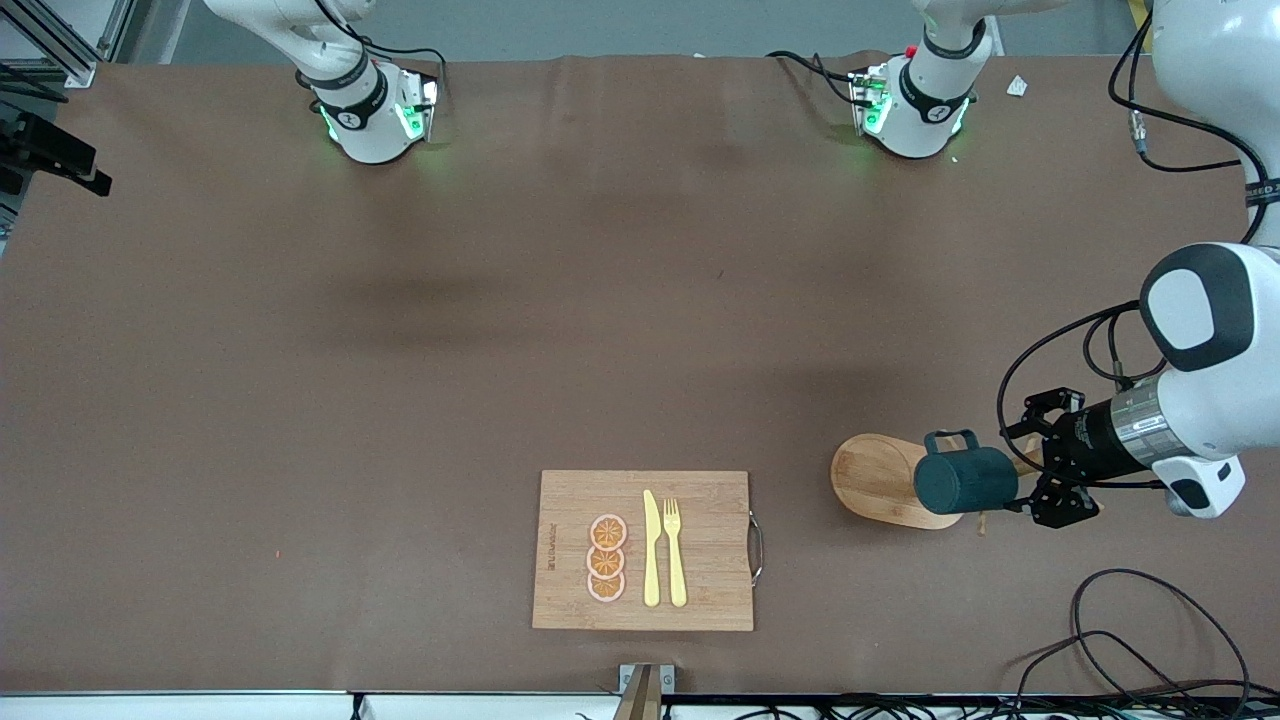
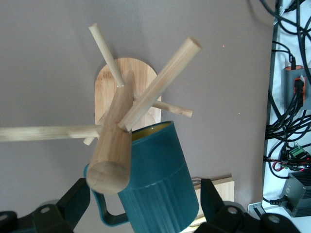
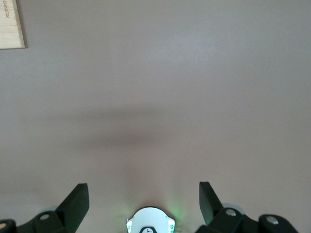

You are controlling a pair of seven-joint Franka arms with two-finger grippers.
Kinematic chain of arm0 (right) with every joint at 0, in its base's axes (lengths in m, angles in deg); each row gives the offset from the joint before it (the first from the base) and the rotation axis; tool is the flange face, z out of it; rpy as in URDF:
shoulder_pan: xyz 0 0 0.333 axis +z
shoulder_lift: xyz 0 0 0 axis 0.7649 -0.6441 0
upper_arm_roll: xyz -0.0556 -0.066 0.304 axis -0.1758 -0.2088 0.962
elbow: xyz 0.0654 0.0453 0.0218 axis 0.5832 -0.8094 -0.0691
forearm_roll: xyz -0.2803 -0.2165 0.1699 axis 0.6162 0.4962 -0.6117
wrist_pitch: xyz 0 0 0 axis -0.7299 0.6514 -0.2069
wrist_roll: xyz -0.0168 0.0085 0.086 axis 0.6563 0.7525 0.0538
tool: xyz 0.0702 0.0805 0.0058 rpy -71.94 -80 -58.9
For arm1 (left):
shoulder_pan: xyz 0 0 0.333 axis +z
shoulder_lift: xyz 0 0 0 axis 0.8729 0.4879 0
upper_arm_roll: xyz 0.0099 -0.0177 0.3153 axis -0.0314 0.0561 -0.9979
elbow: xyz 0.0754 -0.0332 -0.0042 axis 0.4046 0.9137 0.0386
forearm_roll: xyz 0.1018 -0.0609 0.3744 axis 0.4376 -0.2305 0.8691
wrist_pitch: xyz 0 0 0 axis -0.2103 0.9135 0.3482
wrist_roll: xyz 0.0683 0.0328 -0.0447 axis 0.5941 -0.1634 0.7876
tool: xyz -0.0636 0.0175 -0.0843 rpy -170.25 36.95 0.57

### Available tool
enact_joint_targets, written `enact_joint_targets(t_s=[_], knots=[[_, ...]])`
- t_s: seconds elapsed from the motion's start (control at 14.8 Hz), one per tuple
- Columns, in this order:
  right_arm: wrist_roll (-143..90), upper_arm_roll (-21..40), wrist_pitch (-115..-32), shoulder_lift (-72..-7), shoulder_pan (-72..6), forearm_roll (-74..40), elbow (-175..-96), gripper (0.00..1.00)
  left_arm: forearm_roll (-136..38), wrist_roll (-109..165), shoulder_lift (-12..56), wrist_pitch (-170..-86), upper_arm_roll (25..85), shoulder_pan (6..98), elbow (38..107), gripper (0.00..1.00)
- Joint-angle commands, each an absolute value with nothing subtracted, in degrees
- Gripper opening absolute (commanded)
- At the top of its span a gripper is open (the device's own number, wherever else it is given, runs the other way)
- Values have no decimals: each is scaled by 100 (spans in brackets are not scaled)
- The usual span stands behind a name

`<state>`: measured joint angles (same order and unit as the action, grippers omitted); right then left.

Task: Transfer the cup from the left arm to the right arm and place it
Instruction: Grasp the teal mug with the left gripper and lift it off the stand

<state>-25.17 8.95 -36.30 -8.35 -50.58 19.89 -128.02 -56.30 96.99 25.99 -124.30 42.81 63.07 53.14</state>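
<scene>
Ribbed teal cup [image 2: 155, 179] sits between the left end effector's [image 1: 1040, 470] spread fingers—untouched—on a wooden peg rack [image 2: 121, 126]; right end effector [image 3: 143, 204] gapes.

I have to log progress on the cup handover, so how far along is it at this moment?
Early stage. Nothing is finished: the cup hangs on the wooden mug rack, over its base. In hand: the left gripper is at the cup, fingers open on either side of it, not shut on it. Left: grasp, lift off, pass to the right gripper, which waits open over bare table, then place.
</scene>
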Motion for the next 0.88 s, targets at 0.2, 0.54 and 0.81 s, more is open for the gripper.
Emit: enact_joint_targets(t_s=[0.2,0.54,0.81], knots=[[-2551,947,-3655,-740,-5113,2017,-12912,100,-5934,9810,2865,-12658,4295,6282,5195,100],[-2551,947,-3655,-740,-5113,2017,-12912,100,-5951,9810,2989,-12930,4312,6256,5221,100],[-2551,947,-3655,-740,-5113,2017,-12912,100,-6004,9801,3033,-13019,4312,6203,5222,100]])
